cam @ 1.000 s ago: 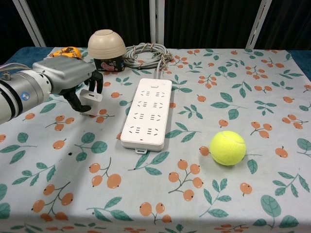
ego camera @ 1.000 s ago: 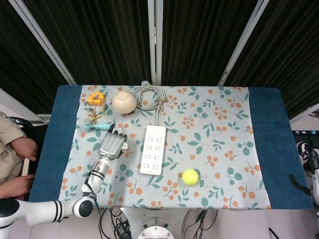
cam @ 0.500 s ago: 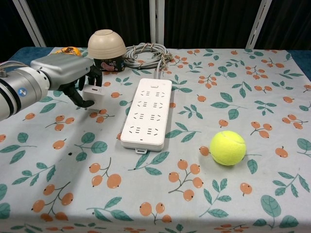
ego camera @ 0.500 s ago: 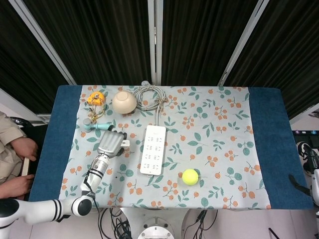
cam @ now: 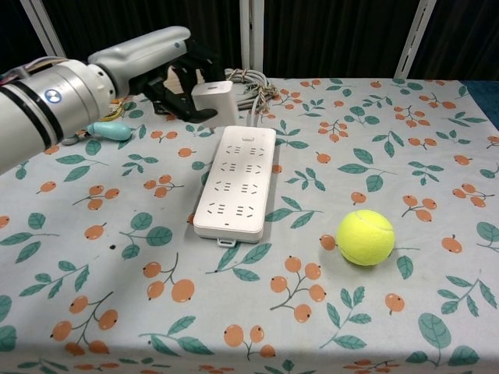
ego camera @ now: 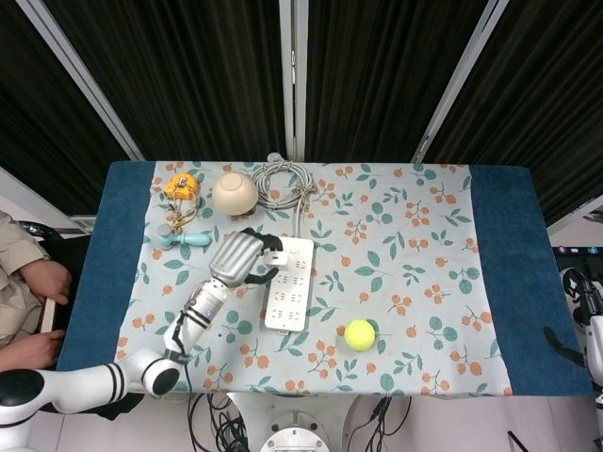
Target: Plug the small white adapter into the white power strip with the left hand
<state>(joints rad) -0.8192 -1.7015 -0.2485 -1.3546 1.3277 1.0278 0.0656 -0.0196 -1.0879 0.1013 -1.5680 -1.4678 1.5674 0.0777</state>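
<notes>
My left hand is raised above the table and holds the small white adapter between thumb and fingers. The adapter hangs just over the far left end of the white power strip, apart from its sockets. The strip lies lengthwise in the middle of the flowered cloth, its grey cable coiled behind it. My right hand shows partly at the right edge of the head view.
A yellow tennis ball sits right of the strip's near end. A beige bowl stands upside down at the back left, with an orange toy and a teal handle near it. A person sits at the left edge.
My left hand has lifted the adapter off the cloth and carried it up and to the right, from beside the strip to above its far end.
</notes>
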